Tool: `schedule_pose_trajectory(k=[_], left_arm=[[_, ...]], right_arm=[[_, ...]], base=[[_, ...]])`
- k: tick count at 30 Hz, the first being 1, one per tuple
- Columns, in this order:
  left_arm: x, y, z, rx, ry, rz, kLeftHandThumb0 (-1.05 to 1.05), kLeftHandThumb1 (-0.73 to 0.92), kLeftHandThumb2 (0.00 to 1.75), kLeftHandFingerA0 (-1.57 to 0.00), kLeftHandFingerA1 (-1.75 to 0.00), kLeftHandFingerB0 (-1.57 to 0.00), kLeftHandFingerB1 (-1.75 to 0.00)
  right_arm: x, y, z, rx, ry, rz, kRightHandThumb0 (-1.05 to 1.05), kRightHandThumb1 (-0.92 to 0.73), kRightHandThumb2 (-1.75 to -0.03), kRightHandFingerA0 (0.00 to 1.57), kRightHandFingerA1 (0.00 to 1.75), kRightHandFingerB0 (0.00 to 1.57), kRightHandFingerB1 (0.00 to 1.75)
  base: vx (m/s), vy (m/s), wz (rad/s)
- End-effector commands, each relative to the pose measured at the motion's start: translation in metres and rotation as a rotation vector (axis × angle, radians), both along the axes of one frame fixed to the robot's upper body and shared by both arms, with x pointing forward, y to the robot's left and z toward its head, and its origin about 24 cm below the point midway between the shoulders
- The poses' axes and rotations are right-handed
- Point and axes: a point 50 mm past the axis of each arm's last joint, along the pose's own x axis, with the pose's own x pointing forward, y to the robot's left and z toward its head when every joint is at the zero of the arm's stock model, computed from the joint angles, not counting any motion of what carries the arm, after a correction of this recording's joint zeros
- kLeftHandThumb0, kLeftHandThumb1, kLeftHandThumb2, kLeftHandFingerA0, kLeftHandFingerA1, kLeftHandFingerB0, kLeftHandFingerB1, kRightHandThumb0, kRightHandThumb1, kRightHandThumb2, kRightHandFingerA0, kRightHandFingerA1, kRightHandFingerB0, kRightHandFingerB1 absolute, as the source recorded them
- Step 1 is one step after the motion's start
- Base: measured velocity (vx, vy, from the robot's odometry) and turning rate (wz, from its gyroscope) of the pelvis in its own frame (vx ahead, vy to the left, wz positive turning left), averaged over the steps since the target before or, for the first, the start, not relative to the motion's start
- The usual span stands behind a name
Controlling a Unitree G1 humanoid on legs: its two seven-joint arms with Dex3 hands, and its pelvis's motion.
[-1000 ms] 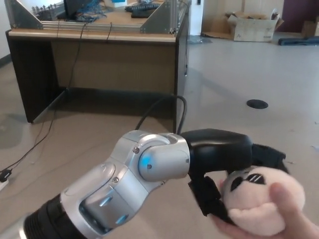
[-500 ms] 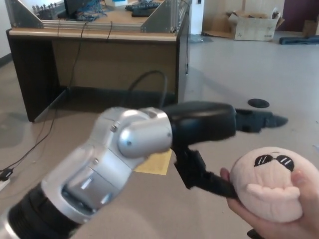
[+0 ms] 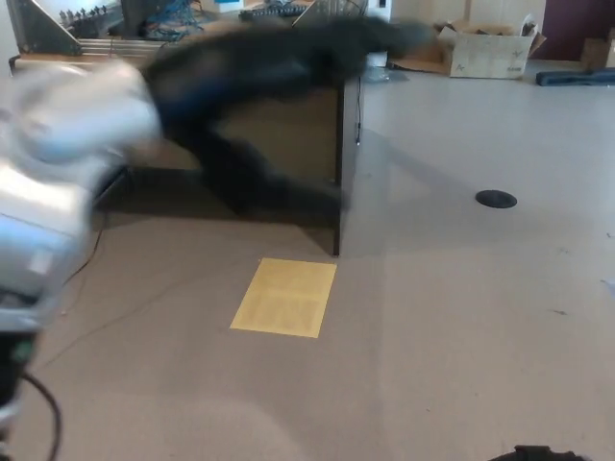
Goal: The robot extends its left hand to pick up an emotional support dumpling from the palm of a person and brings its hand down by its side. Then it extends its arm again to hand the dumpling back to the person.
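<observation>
My left arm [image 3: 58, 144] sweeps across the upper left of the head view, heavily blurred by motion. Its black left hand [image 3: 279, 67] is raised in front of the desk, with one dark part stretching right towards the desk corner and another splayed down and right. The hand looks open, with nothing between its fingers. The dumpling and the person's hand are out of the picture. Part of my right hand shows at the bottom edge.
A dark wooden desk [image 3: 288, 134] with a metal frame and cables on top stands at the back left. A yellow sheet [image 3: 285, 297] lies on the floor. A black floor disc [image 3: 496, 199] and a cardboard box [image 3: 485, 50] are farther right.
My left hand has let go of the dumpling and swung up and to the left. The person's hand with the dumpling has left the view.
</observation>
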Motion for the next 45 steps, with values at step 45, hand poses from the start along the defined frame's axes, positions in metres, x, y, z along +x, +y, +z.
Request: schedule_pose_trajectory(k=[45], left_arm=[[-0.106, 0.192, -0.39, -0.086, 0.637, 0.987, -0.25, 0.39, 0.92, -0.14, -0.51, -0.1, -0.5]], right_arm=[[-0.085, -0.022, -0.056, 0.077, 0.028, -0.148, -0.23, -0.59, -0.57, 0.8, 0.49, 0.6, 0.42]], base=[[0.0, 0.0, 0.0]])
